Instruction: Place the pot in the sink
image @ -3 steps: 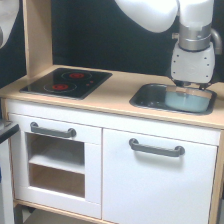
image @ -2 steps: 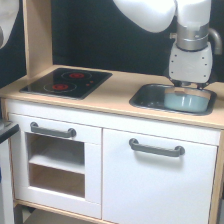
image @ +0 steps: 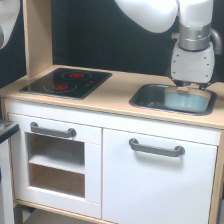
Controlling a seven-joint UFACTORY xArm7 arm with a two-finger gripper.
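Note:
The pale blue-grey pot [image: 186, 102] sits low inside the dark grey sink [image: 145, 97], in its half toward the exterior view's right. My gripper [image: 189, 90] hangs straight down from the white and grey arm, right over the pot's far rim. Only small tan finger parts show below the wrist housing, touching or very near the rim. I cannot tell whether the jaws are open or shut on the rim. The faucet is only partly visible; the arm covers the area behind the sink.
A black stovetop [image: 67, 82] with red rings lies on the light wood countertop [image: 115, 95] at the exterior view's left. A wooden upright [image: 37, 35] stands behind it. White cabinet fronts with grey handles [image: 156, 148] are below.

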